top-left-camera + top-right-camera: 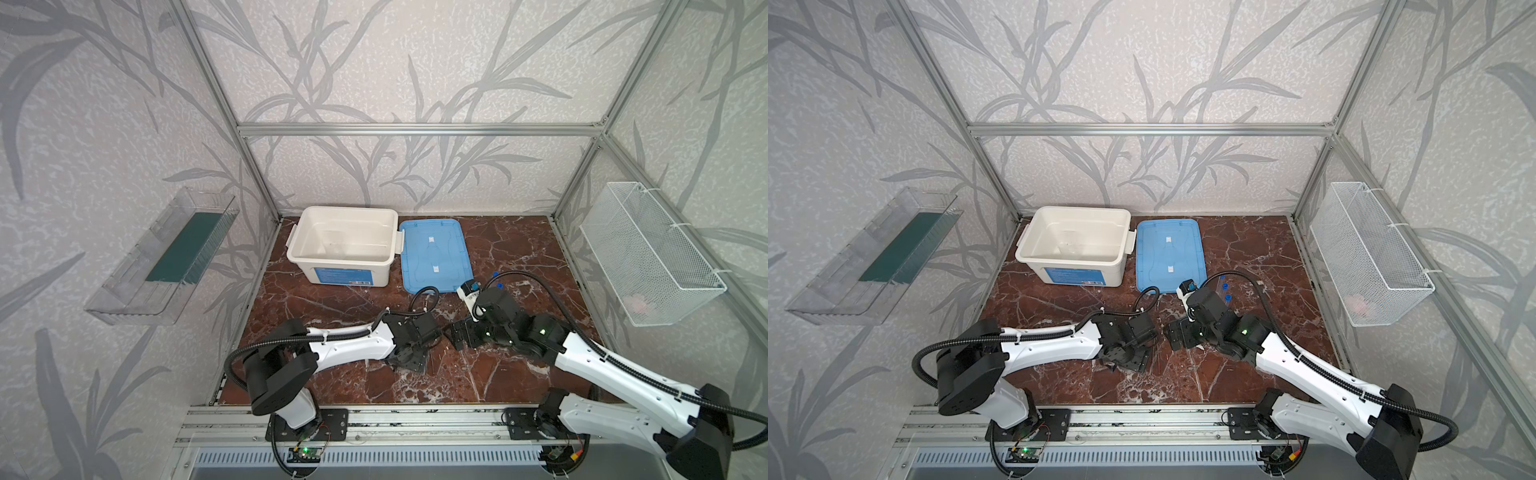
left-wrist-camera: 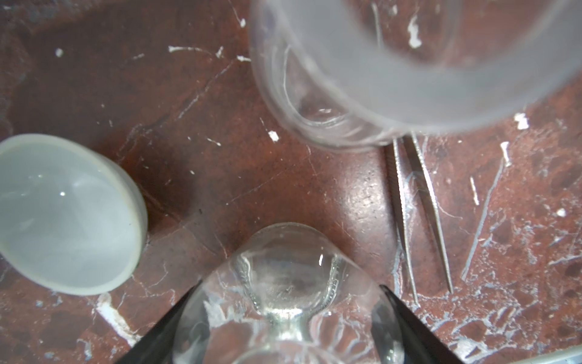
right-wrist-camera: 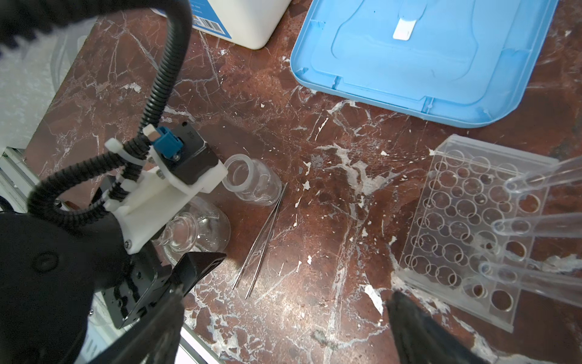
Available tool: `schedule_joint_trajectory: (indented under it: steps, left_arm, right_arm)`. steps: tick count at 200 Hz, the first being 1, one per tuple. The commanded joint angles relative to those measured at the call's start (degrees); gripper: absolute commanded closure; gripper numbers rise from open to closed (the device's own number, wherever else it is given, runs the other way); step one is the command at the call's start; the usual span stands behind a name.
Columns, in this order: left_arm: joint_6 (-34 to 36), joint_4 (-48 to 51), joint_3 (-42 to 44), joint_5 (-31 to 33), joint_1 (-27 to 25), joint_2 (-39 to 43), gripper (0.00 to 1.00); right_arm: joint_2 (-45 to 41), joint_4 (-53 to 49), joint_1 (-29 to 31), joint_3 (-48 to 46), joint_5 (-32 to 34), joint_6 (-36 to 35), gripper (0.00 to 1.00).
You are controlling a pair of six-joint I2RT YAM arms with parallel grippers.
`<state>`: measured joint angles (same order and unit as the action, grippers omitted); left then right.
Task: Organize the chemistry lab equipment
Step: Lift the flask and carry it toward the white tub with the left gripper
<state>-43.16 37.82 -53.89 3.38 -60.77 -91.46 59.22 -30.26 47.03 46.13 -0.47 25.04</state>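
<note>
The round glass vessel stands on the marble between the jaws of my left gripper, which has closed on it; its black fingers press on both sides of the glass. Around it are the clear jar, the white domed dish and the thin rods, a pair of tweezers. My right gripper hangs open over bare marble. The clear multi-hole rack has three clear tubes standing upright in it. A small clear beaker lies inside the white tub.
The white tub stands open at the back with its blue lid flat beside it. A wire basket hangs on the right wall and a clear shelf on the left wall. Both arms meet mid-table.
</note>
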Motion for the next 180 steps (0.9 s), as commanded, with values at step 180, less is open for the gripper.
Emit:
schedule_joint_trajectory:
  steps: [180]
  left_arm:
    - [14.1,28.5,-30.9,8.3,18.9,14.6,0.35]
  right_arm:
    - [5.6,4.9,-0.2,11.8,-4.2,-3.7,0.01]
